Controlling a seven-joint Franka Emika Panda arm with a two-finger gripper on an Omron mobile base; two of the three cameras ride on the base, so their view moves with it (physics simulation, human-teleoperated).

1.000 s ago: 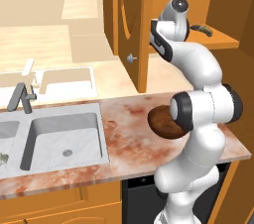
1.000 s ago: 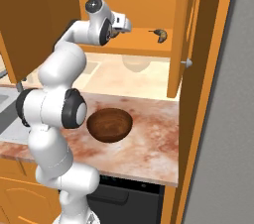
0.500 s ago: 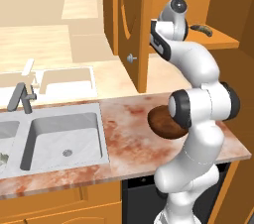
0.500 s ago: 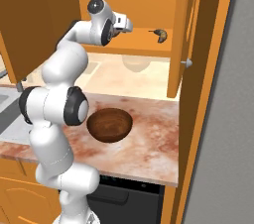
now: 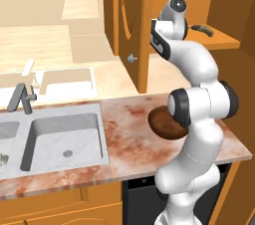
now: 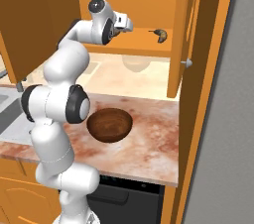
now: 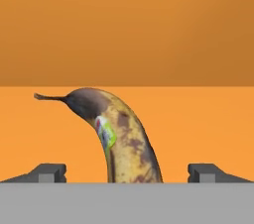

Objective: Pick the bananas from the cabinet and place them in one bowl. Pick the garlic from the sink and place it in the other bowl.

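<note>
The first step of the task, the fetching of the banana (image 7: 124,139), was judged to be in hand. The claw (image 7: 127,172) was found raised to the open cabinet (image 6: 149,0) and directed along its shelf (image 6: 141,44). Its jaws stood wide apart, one fingertip at either side of the fruit in the hand view, with nothing held. The banana was observed lying on the shelf towards its right end, its stem pointing left in the hand view, and no contact with either fingertip could be made out.

A dark brown bowl (image 6: 110,125) was noted on the worktop (image 6: 149,143) below the cabinet, near the arm's base. The sink (image 5: 64,137) was seen well to the left. A small pale object at the left edge of the left base view may have been the garlic, but this could not be confirmed.

The next move was judged to call for a short advance until the fruit lay properly between the jaws, followed by closing on it. Care was considered necessary, since the curved banana could be pushed back along the shelf.
</note>
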